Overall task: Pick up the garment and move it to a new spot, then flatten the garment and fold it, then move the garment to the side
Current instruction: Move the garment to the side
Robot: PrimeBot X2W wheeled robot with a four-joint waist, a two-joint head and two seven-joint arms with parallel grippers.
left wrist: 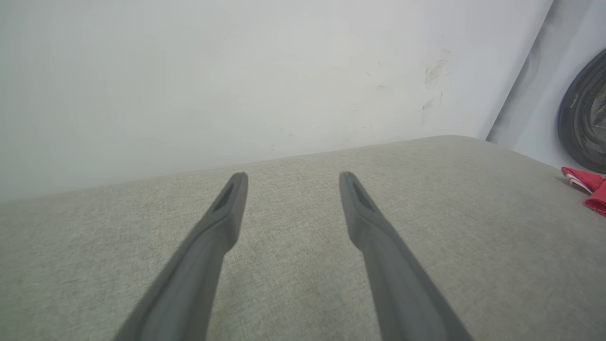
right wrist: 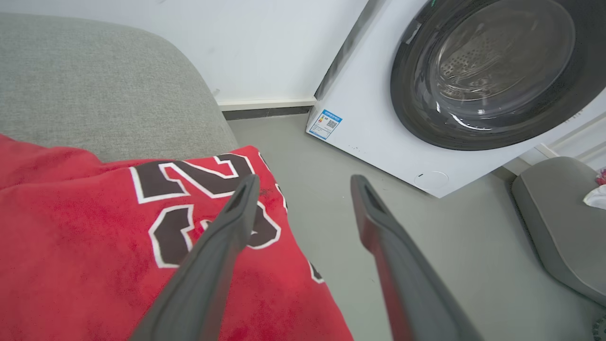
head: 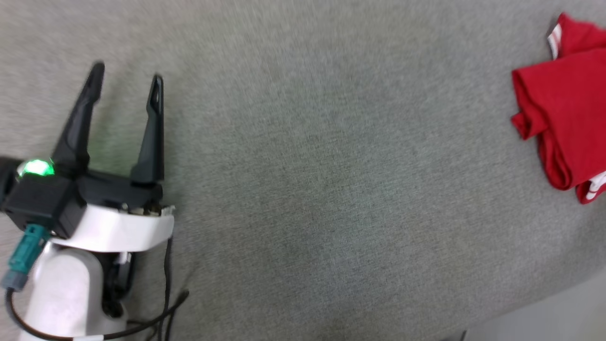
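The garment is a red jersey shirt lying folded at the far right of the grey padded surface, with striped white trim at its edges. My left gripper hovers open at the left, far from it, nothing between its fingers. In the left wrist view the left gripper points across bare grey fabric, with the garment a red sliver at the right edge. In the right wrist view my right gripper stands open just above the garment, over its black-and-white number print, holding nothing.
A white washing machine with a dark round door stands on the grey floor past the surface's edge. A grey cushion lies on the floor at right. A white wall backs the surface.
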